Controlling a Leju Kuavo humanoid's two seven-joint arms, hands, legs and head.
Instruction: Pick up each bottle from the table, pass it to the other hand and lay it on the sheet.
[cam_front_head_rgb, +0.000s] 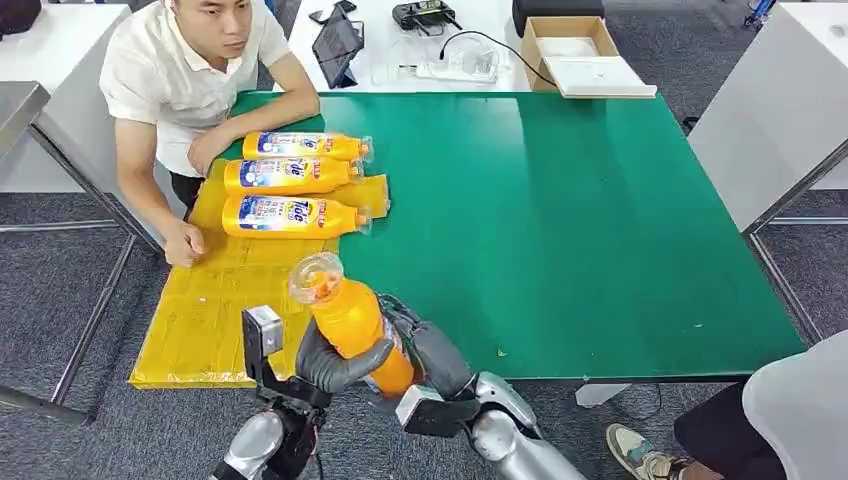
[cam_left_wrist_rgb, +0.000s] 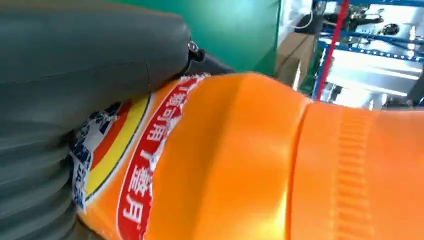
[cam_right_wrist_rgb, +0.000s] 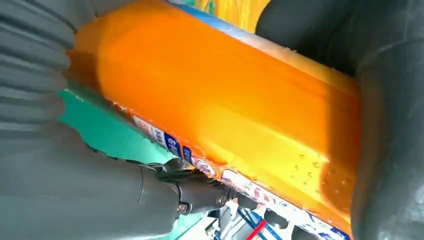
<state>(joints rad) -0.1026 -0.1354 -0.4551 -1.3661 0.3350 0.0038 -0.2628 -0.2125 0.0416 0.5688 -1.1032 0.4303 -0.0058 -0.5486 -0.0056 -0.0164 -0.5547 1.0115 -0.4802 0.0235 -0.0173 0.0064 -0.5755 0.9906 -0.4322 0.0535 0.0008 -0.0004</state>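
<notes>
Gripping one bottle, both hands hover at the table's near edge.

A grey carpeted floor is seen around a large table with a green top on thin metal legs. Beyond its far edge a white table is set, on which a black tablet on a stand, a white power strip with a black cable, a black controller and an open brown cardboard box are placed. At the right a white-topped table is set at an angle. A person in a white shirt is seated at the far left. A shoe is seen at the near right.
</notes>
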